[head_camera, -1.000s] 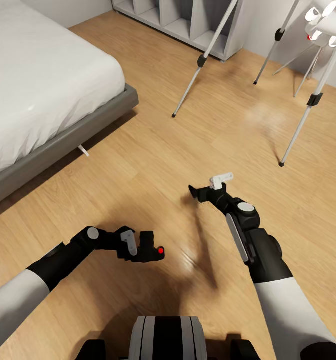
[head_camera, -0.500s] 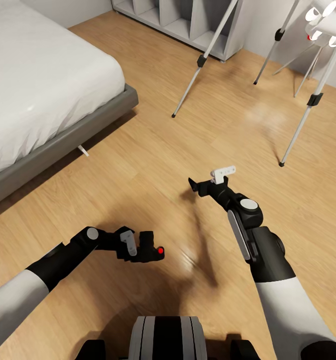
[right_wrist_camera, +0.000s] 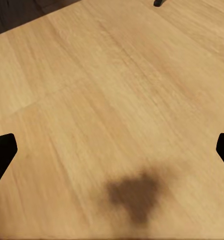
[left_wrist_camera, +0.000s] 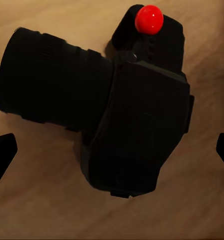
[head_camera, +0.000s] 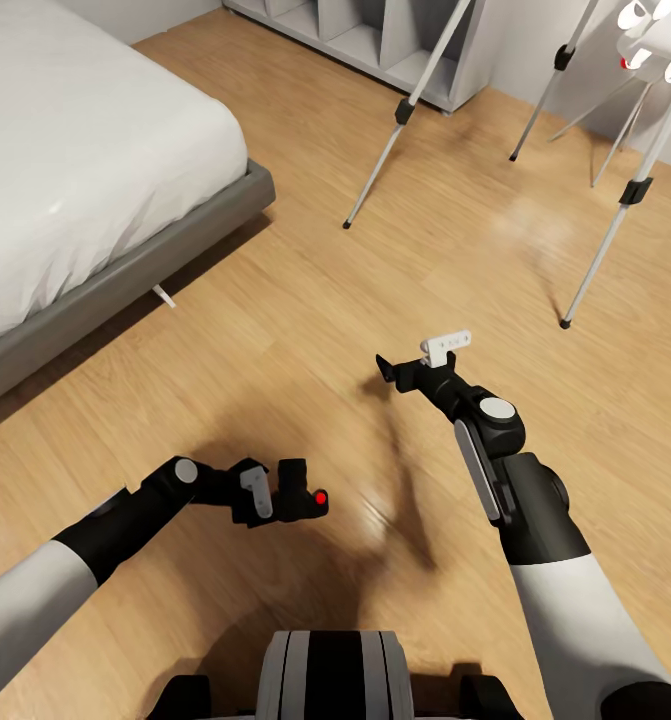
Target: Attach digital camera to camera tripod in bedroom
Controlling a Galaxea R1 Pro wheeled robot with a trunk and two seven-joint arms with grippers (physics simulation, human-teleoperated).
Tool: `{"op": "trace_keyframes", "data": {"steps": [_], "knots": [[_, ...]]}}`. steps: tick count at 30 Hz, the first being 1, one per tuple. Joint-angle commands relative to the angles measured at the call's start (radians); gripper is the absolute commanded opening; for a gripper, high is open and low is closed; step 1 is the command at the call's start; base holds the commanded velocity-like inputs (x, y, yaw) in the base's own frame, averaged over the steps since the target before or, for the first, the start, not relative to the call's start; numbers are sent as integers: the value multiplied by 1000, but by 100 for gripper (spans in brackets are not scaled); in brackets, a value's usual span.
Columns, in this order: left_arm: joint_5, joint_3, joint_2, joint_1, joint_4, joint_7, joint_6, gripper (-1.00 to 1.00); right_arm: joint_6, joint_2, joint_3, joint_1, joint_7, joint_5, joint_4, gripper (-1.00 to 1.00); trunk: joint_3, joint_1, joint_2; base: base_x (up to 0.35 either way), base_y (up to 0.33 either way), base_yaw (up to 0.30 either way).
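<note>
- Left gripper (head_camera: pixel 293 497) is open over the digital camera (head_camera: pixel 305 497), which rests on the wood floor (head_camera: pixel 275 330). Wrist view puts the camera (left_wrist_camera: pixel 117 115) between wide-set fingertips (left_wrist_camera: pixel 1 152), so it is not held.
- Right gripper (head_camera: pixel 390 372) is spread open, nothing in it, just floor (right_wrist_camera: pixel 112 100) below.
- Camera tripod (head_camera: pixel 615 215) stands well ahead to the right.
- Since a second ago, the right arm has lifted slightly and the view has tilted; the left arm has barely moved.

Place: a bedroom in a home.
Bed: grey-framed bed with a thick white mattress (head_camera: pixel 65 190), standing low on the floor.
Floor: light wooden plank floor (head_camera: pixel 305 320).
Storage: grey open cubby shelf (head_camera: pixel 375 40) against the pale wall.
Other furnishings: silver-legged camera tripod (head_camera: pixel 415 100); white ball-cluster floor lamp (head_camera: pixel 650 35) just beside it.
</note>
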Motion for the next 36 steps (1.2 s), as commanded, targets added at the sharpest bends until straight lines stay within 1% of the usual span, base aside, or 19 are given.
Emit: {"op": "trace_keyframes", "data": {"steps": [1,10,13,15,19,24,32,36], "knots": [[-2,-4,0,-1,-1,-5,7,100,6,0,-1,0,3,0,-1,100,-1,0,0,0,0,0],[-2,-10,-1,-1,-2,-9,7,100,7,0,0,0,3,0,-1,100,-1,0,0,0,0,0],[-2,-17,-3,-1,-2,-10,8,100,7,1,0,0,3,0,-1,100,-12,1,-1,0,0,0],[-2,-27,-3,-1,-2,-10,8,100,8,1,0,0,3,0,-1,100,-20,2,-1,0,0,0],[-2,-50,-2,-1,-2,-11,8,100,9,1,0,0,3,0,-1,100,-20,2,-1,0,0,0],[-2,-59,0,-1,-1,-11,9,100,9,0,1,0,3,0,-1,100,-20,2,-1,0,0,0],[-2,-62,1,-1,-2,-11,60,100,9,1,1,0,3,0,0,100,-20,2,-1,0,0,0],[-2,-65,2,-1,-2,-11,73,100,9,1,1,0,3,0,0,100,-20,2,-1,0,0,0]]}}
